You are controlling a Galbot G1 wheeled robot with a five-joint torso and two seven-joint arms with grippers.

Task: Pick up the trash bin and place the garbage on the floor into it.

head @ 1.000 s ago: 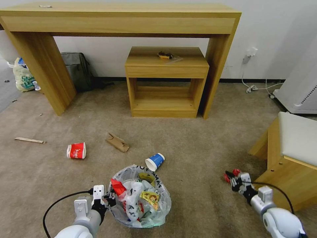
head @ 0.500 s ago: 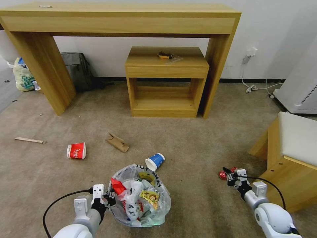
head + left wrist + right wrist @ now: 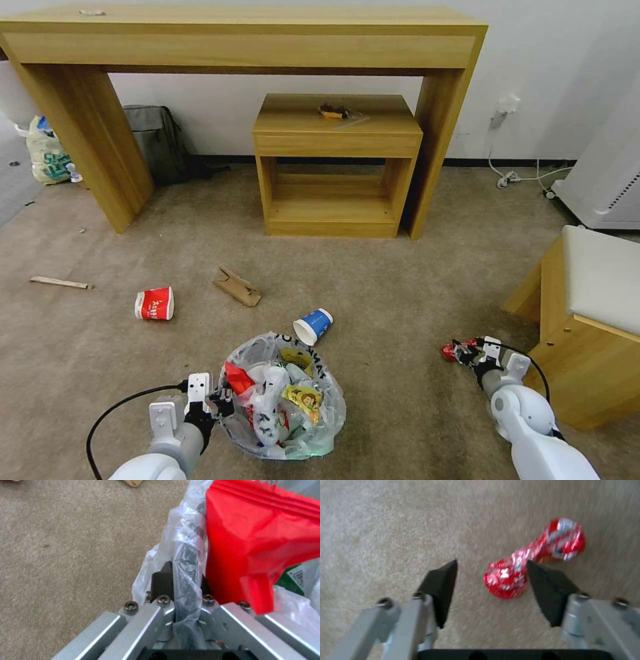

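**Head view: bin pinched, wrapper between the open fingers**

My left gripper is clamped on the rim of the trash bin, which is stuffed with wrappers. My right gripper is spread wide around a crumpled red wrapper on the floor. Farther out lie a blue cup, cardboard scrap, red cup and stick. Behind stands a wooden side table.
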